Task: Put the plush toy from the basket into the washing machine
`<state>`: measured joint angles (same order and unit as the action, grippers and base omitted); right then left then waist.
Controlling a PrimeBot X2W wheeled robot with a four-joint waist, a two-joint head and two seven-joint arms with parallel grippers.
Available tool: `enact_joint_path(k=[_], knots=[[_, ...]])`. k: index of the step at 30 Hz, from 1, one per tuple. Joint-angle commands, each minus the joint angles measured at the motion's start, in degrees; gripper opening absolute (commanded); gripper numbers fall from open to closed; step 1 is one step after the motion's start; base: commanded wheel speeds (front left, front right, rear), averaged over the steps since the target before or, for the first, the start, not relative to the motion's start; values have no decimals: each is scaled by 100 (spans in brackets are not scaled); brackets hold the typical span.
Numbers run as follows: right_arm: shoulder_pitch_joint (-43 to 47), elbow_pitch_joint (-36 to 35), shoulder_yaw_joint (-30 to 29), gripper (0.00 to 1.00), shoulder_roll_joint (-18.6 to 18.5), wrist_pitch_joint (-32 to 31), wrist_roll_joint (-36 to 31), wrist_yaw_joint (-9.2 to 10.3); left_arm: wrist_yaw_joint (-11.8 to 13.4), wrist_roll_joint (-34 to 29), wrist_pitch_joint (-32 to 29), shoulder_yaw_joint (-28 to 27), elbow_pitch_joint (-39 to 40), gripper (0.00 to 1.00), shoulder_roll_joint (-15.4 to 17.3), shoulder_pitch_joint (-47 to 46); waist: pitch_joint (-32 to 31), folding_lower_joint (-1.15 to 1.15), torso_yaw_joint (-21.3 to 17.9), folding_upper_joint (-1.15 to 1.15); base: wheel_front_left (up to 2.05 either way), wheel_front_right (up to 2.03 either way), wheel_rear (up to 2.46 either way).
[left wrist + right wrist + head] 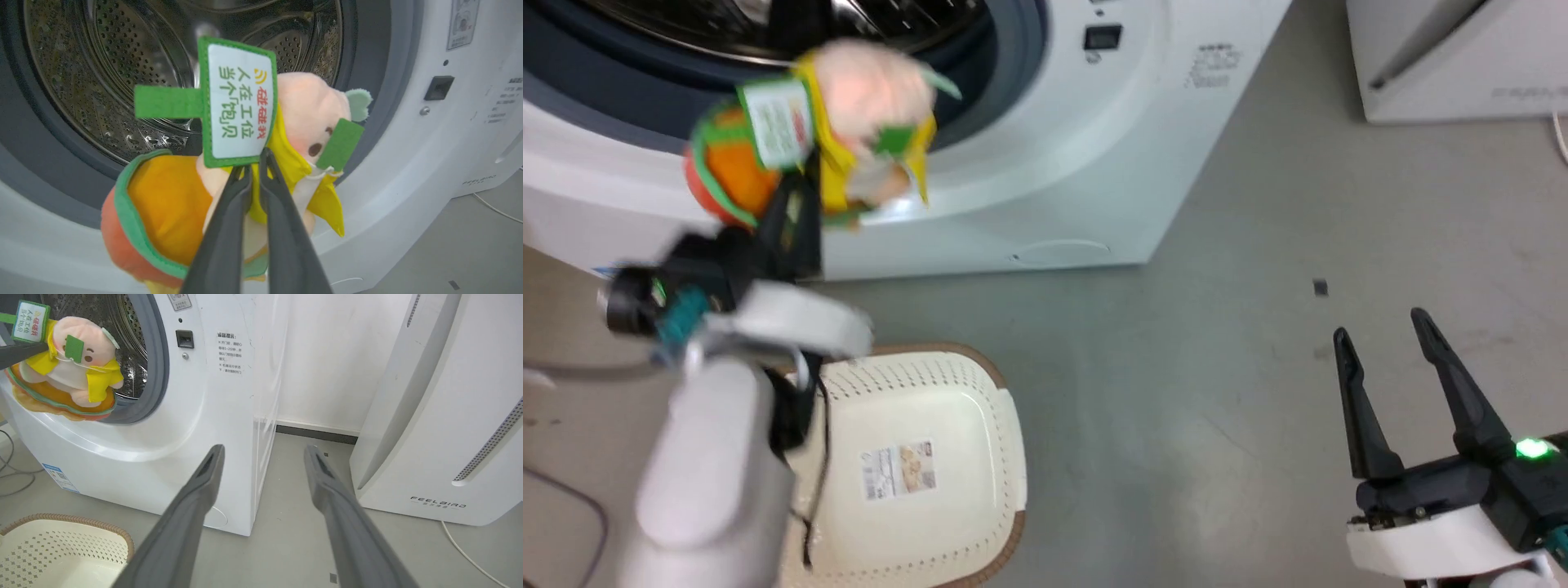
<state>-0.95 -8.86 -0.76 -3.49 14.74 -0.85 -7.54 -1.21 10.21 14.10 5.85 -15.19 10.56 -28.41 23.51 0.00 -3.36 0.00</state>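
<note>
left claw (pixel 255 161): pinching small soft pink-headed, yellow-bodied plush toy (pixel 310 106) just before round grey-gasketed port of large white washing machine (pixel 1054 163) (not yet inside). right claw (pixel 1379 322): fingers spread apart, holding nothing.

A laundry corner is showing. A front-loading washing machine (pixel 220 416) is standing beside a Feelbird appliance (pixel 429 437) on grey floor (pixel 282 522).
</note>
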Motion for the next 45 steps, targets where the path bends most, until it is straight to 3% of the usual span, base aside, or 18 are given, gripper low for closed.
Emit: enact_joint_path(k=[1,13,23,34,45], knots=[[-107,-50,20,100,22,26,30,5,-54,23,-46,-85,-180,0,142,-436,291,0,-201,0,0,0,0],[-393,-150,155,100,51,26,96,5,-515,232,-968,-82,-916,0,1069,-2808,1116,0,-569,0,0,0,0],[-655,-129,387,100,60,26,302,5,-609,213,-1518,340,-2022,0,1628,-4132,1560,0,-884,0,0,0,0],[-706,-155,402,100,60,26,419,5,-624,299,-1450,722,-2962,0,1811,-4521,1796,0,-1030,0,0,0,0],[-813,-142,448,100,61,26,452,5,-626,459,-1401,1024,-3619,0,1785,-5063,1988,0,-1063,0,0,0,0]])
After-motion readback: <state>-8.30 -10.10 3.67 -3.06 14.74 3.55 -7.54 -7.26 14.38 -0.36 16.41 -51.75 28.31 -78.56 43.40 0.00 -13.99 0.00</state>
